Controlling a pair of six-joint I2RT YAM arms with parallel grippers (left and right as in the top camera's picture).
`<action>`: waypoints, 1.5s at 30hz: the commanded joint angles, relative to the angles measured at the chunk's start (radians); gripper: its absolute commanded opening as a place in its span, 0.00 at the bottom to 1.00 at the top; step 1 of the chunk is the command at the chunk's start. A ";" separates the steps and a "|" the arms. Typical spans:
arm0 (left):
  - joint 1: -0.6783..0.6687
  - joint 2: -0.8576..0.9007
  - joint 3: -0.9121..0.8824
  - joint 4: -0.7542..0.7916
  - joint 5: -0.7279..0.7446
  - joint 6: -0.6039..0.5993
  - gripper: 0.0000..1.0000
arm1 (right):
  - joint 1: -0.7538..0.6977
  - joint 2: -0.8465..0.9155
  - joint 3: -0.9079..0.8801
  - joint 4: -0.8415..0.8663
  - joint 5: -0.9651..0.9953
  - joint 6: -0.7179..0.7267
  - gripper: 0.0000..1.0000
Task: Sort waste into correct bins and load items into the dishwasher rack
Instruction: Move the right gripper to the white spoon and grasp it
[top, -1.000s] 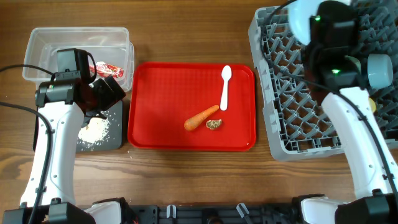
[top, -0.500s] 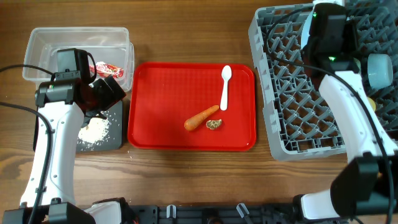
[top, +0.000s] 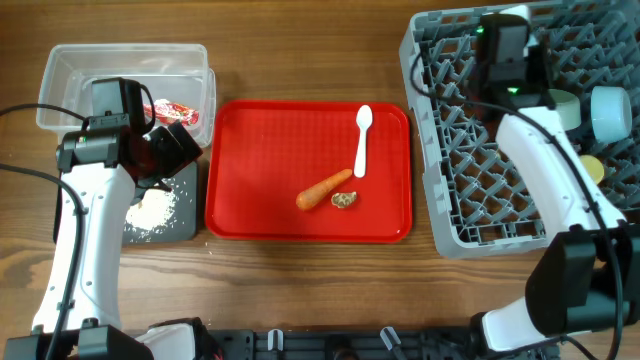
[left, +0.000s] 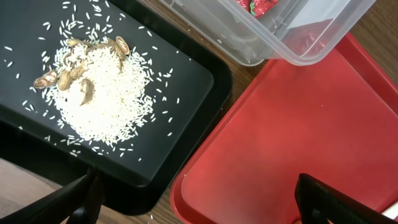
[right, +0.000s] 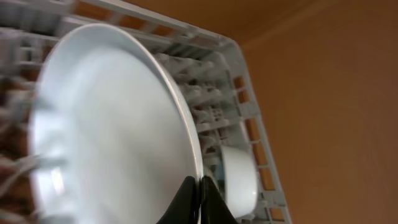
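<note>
since the frame a second before, our right arm had swung across the top of the rack (top: 470, 190), from the upper right corner of the overhead view toward the upper middle, and the pale disc we had seen beside it was now mostly hidden from above. nothing else had moved: our left arm and everything on the red tray (top: 260, 150) sat as they were.

in the right wrist view the pale blue plate (right: 112, 137) stood on edge among the pegs, filling the left of the frame, with a small bowl (right: 239, 177) just behind it. our right hand (right: 198, 199) looked clamped on the plate's lower rim, fingers together on either side of it. we judged the plate was being seated in the rack and was not yet let go.

our left hand (left: 205, 205) hung with its fingers wide apart over the seam between the black tray (left: 205, 81) and the red tray, holding nothing. the rice scraps (left: 106, 93) lay heaped in the black tray, and the red wrapper (top: 170, 108) was in the clear tub (top: 70, 70).

the white spoon (top: 362, 140), the carrot (top: 323, 188) and the brownish lump (top: 344, 200) were unsorted on the red tray, so we reckoned the task was well past halfway.
</note>
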 joint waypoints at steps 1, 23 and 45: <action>0.006 -0.013 0.005 0.000 0.005 -0.009 1.00 | 0.063 0.005 0.011 -0.039 -0.020 0.082 0.05; 0.006 -0.013 0.005 0.004 0.005 -0.010 1.00 | 0.116 -0.232 0.011 -0.160 -1.011 0.361 0.54; 0.005 -0.013 0.005 0.003 0.005 -0.010 1.00 | 0.363 0.242 0.011 -0.145 -0.676 0.793 0.52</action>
